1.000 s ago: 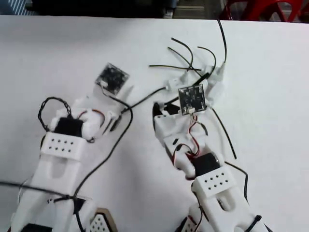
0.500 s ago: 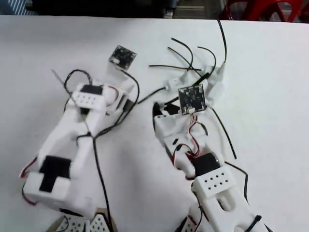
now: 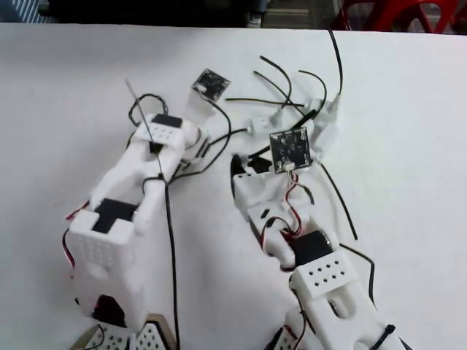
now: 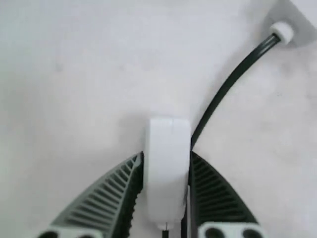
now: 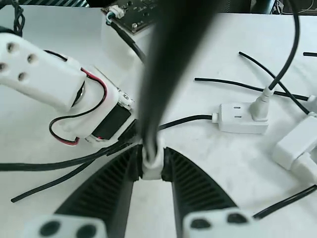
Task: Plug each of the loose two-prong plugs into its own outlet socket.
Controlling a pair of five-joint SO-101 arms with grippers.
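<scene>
Both jaws snug on white plugs [image 4: 168, 168] [image 5: 151, 162]

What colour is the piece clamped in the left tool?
White; the clamped piece shows best in the left wrist view.

bright, even overhead light on the white table [image 3: 66, 65], shadows soft, faint, close underneath

White plug [image 4: 168, 171], black cord [image 4: 232, 79].
</scene>
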